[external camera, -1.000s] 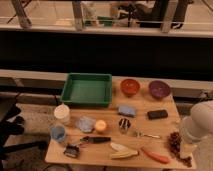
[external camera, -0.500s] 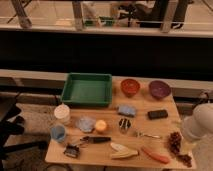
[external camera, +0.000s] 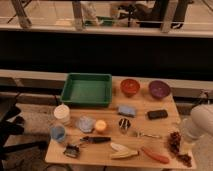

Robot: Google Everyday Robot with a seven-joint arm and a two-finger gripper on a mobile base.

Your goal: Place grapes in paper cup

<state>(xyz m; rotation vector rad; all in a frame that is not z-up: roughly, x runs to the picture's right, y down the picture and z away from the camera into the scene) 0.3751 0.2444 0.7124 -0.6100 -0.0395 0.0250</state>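
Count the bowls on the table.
2: an orange bowl and a purple bowl side by side at the table's back right. None seems hidden. The gripper is at the right edge, by the grapes.

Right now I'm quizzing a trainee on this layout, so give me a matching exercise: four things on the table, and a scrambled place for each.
1 grapes
2 paper cup
3 green tray
4 carrot

A back, left of red bowl
B front right corner, beside the gripper at the table edge
C left edge, behind blue cup
D front edge, right of banana

Pairs: 1-B, 2-C, 3-A, 4-D.
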